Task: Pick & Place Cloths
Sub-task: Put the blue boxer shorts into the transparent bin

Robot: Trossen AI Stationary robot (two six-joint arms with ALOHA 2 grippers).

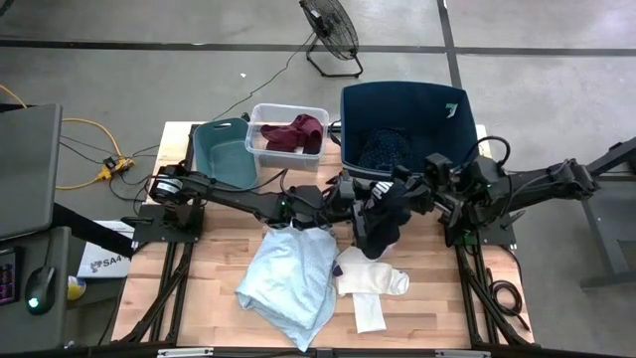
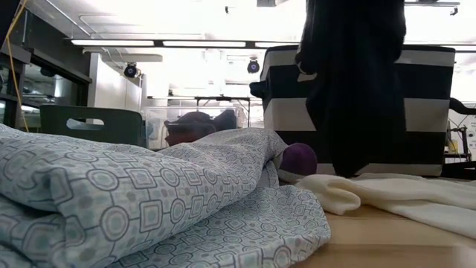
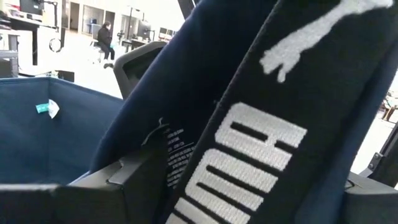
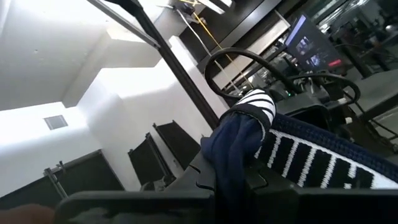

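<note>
Both arms reach toward the middle of the desk (image 1: 219, 308), and the 2 grippers meet there, close to each other.

The left arm (image 1: 238, 196) comes in from the left side, stretched long and high, almost level. Its gripper, the left gripper (image 1: 350, 191), is part open around the black cloth (image 1: 383, 224); in the left wrist view this cloth with white PUMA letters (image 3: 249, 162) fills the space between the 2 dark fingers (image 3: 134, 180).

The right arm (image 1: 527, 184) comes in from the right side, also stretched out. The right gripper (image 1: 402, 184) holds the same cloth; in the right wrist view a dark fold (image 4: 233, 149) is pinched between its fingers. The cloth hangs down from the right gripper.
</note>
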